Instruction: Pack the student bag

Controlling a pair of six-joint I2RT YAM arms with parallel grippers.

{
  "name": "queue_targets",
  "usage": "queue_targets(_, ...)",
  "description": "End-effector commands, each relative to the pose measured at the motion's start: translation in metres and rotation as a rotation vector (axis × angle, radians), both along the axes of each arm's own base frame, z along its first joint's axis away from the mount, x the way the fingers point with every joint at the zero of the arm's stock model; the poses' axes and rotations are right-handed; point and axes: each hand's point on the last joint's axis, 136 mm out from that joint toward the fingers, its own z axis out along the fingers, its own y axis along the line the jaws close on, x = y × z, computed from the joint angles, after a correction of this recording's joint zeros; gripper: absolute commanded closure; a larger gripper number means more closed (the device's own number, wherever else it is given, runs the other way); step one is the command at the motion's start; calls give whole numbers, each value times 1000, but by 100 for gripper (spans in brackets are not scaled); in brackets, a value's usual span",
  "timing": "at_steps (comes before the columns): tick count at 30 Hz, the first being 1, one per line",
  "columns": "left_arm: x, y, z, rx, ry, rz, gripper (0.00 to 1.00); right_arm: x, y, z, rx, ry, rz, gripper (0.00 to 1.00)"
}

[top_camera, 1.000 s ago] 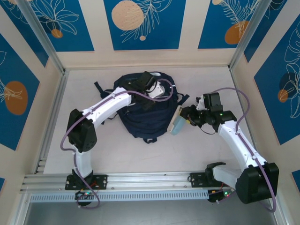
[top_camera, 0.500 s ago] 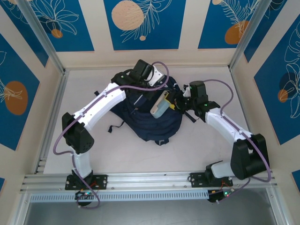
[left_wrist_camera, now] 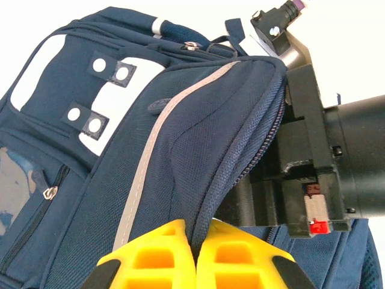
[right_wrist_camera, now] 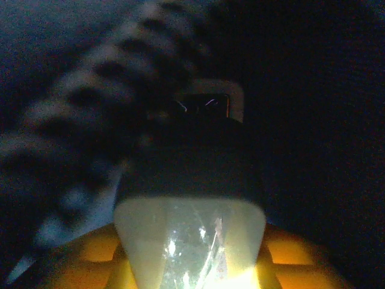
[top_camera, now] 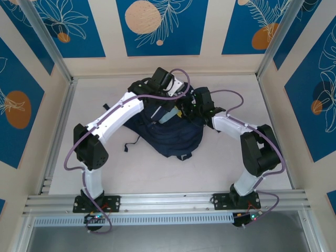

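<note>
Table (top_camera: 236,152): just the one, pale, with walls around it.

Backpack (top_camera: 168,139): one, navy with white patches. It lay in the far middle of the table, between the two arms. Looked like it had scooted a touch to the right over the last second, with its top lip hoisted up.

Right arm (top_camera: 236,128): this was the big change. A second earlier it hung out to the right of the backpack. By this point it had swung across and poked its front end into the open mouth.

Left arm (top_camera: 113,118): reached over the backpack's top, about where it was a second before.

Left gripper (left_wrist_camera: 197,232): yellow fingers pinched tight on the zip edge (left_wrist_camera: 261,132) of the flap, holding the mouth open.

Right gripper (top_camera: 184,108): fingers partly closed around the pale item, clamped on its sides and not let go yet.

Pale item (right_wrist_camera: 189,229): one, see-through-ish with a dark end, couldn't tell what it actually was. A second earlier it was out beside the backpack. Here it sat in the dark inside, zip teeth blurred right next to it.

What that means: my guess, this item was basically packed and only the release and pull-out were left.

Head count: one table, one backpack, two arms, two grippers, one item.
</note>
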Motion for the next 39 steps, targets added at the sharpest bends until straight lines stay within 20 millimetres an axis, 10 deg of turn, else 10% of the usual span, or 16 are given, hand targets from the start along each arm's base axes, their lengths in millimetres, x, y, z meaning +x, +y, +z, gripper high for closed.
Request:
queue_targets(1, 7, -20, 74, -180, -149, -21, 100, 8, 5, 9, 21, -20, -19, 61)
queue_targets(5, 7, -19, 71, -171, -141, -19, 100, -9, -4, 12, -17, 19, 8, 44)
queue_targets(21, 8, -24, 59, -166, -115, -27, 100, -51, -29, 13, -112, 119, -2, 39)
queue_targets(29, 6, -25, 58, -172, -105, -35, 100, -36, -17, 2, -95, 118, 26, 72)
queue_targets(39, 3, -21, 46, -172, -69, -7, 100, -16, -12, 14, -82, -47, 93, 79)
